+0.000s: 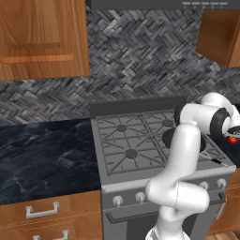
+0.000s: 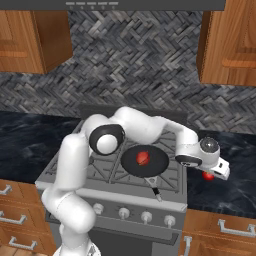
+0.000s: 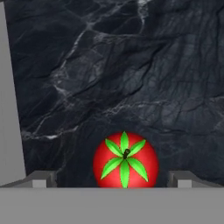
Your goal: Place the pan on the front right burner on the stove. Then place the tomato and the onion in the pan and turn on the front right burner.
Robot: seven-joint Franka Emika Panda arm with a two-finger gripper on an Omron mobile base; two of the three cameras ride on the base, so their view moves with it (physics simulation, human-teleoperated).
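Observation:
The dark pan (image 2: 159, 162) sits on the stove (image 2: 106, 172) over the front right burner, which it hides; its handle (image 2: 154, 190) points toward the front edge. The dull red onion (image 2: 143, 158) lies inside the pan. The arm partly covers the pan (image 1: 167, 136) in the left base view. The bright red tomato (image 3: 125, 159) with its green stem rests on the dark marble counter (image 3: 131, 65) just right of the stove. My gripper (image 3: 113, 180) hovers directly over the tomato (image 2: 208, 175), open, with its fingertips (image 3: 41, 179) well clear on either side.
White knobs (image 2: 122, 213) line the stove front. The stove's grey side edge (image 3: 8, 109) runs along the left of the hand view. Wooden cabinets (image 2: 230, 45) hang above the counter, and drawers (image 1: 42, 211) sit below it on the left.

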